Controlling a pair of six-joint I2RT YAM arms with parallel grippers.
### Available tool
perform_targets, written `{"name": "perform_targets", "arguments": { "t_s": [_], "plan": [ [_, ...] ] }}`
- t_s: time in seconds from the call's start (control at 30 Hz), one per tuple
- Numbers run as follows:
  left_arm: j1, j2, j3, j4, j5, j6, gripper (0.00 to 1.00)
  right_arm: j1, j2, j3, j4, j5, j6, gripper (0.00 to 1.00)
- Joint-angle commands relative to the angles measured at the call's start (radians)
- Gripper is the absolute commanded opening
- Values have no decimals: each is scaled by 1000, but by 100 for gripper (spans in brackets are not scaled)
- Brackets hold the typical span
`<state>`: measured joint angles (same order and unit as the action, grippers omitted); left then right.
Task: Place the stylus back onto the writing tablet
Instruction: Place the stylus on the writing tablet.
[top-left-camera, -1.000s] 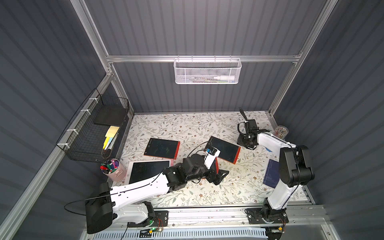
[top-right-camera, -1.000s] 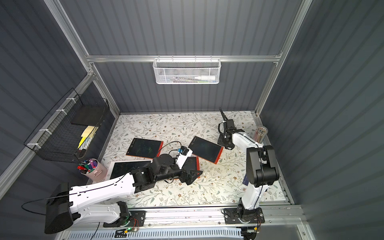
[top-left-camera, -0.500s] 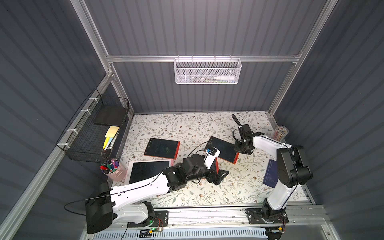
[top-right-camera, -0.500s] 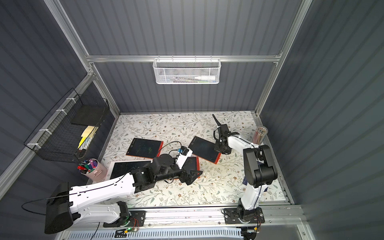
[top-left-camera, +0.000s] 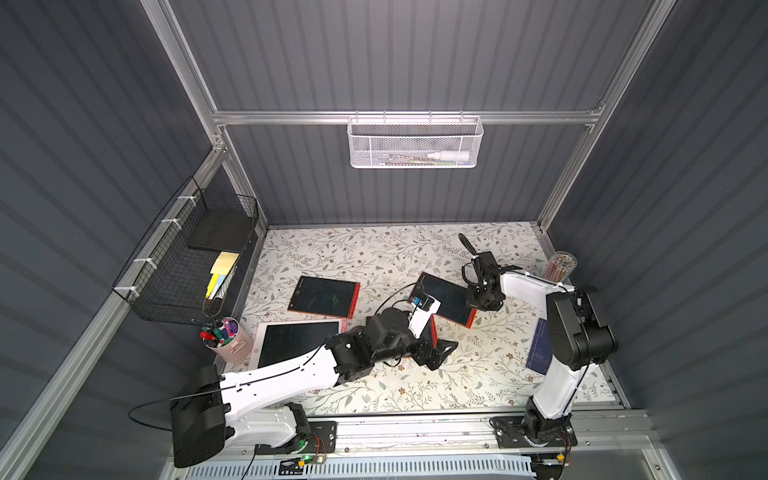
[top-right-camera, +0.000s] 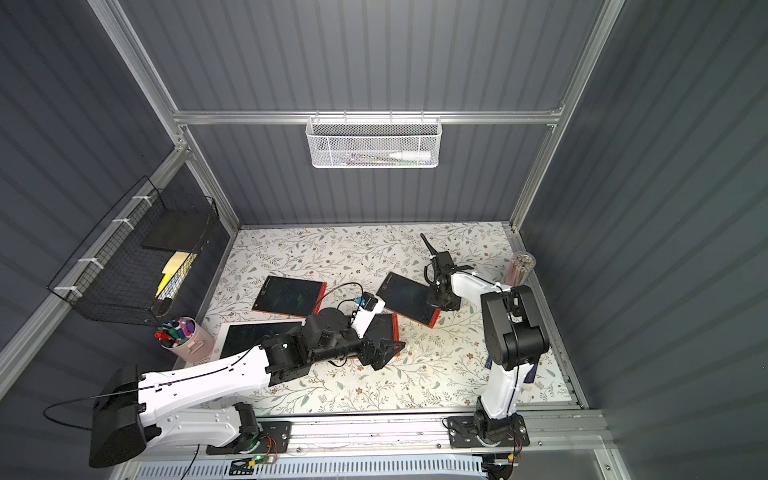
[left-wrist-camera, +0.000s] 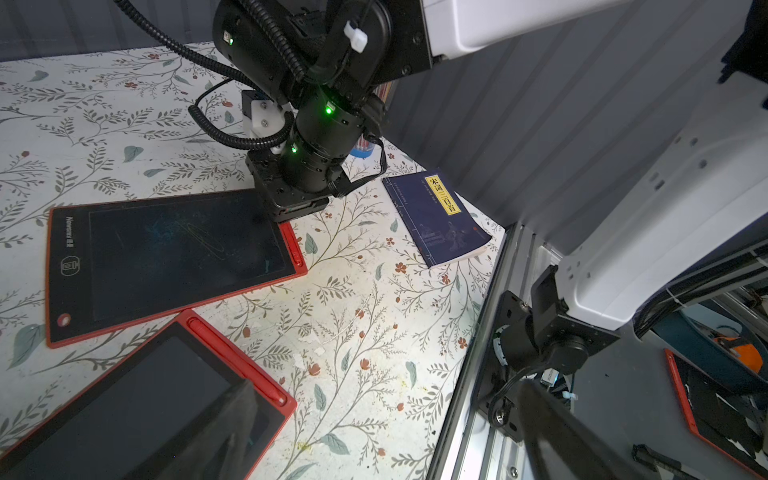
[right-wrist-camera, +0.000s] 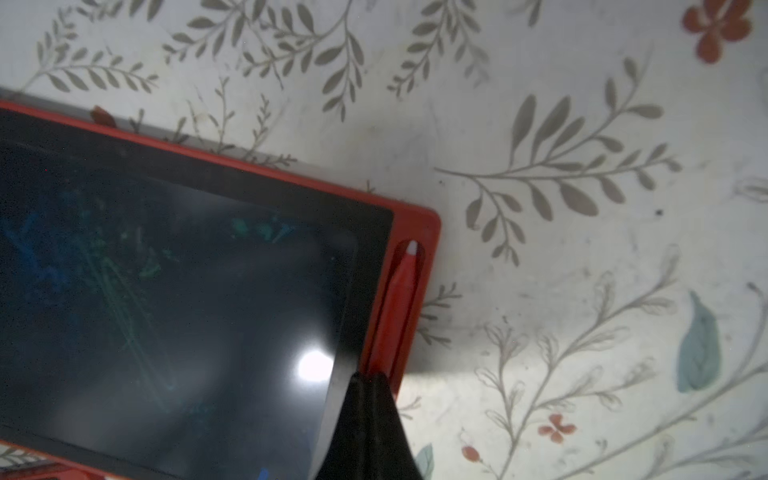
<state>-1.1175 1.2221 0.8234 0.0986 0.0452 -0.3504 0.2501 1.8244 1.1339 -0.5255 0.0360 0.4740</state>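
Top views: R arm is stretched over the far red writing tablet (top-left-camera: 442, 297), with the right claw (top-left-camera: 478, 302) pointing down at the tablet edge on its own side. The stylus is too small to pick out here. Left claw (top-left-camera: 441, 351) hangs wide open nearer the arm bases, empty, well apart from that edge.

L wrist: red stylus (left-wrist-camera: 293, 245) lies in the slot along the tablet's short edge and looks flush w/ the frame. R claw body sits over its far end. A second red tablet (left-wrist-camera: 124, 395) lies under my L claw w/ its own pen (left-wrist-camera: 237, 361) docked. Blue book (left-wrist-camera: 436, 220) lies off to the side.

R wrist: best look. The stylus's long axis runs along the slot, white nib toward the tablet corner, pointing away from the claw. Claw fingers are closed together, tips down on the stylus's rear end. Nothing looks pinched between them; can't tell press vs mere touch. Floral counter (right-wrist-camera: 561, 257) is just beyond the frame.

Judgement: stylus prob. seated and R arm is the nearer one. Next move = lift straight up. Any drag along the slot axis could lever the pen out.
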Motion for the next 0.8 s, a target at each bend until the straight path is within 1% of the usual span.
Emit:
{"name": "perform_targets", "arguments": {
  "t_s": [0.0,0.2,0.37,0.5,0.57,0.7,0.77],
  "plan": [
    [6,-2,10,1,-3,4,99,11,35,18,-23,16,0,0],
    [5,-6,9,0,-5,2,99,15,52,18,-51,54,12,0],
    [5,-9,4,1,-5,1,99,18,53,-4,-51,67,50,0],
    [5,-13,3,1,-7,0,99,21,56,-3,-53,43,60,0],
    [6,-17,2,1,-8,-1,99,27,56,-3,-56,50,71,0],
    [5,-21,-5,12,-7,-1,99,27,20,-46,12,3,112,0],
    [5,-16,-3,15,-5,0,99,30,19,-50,20,4,132,0]
  ]
}}
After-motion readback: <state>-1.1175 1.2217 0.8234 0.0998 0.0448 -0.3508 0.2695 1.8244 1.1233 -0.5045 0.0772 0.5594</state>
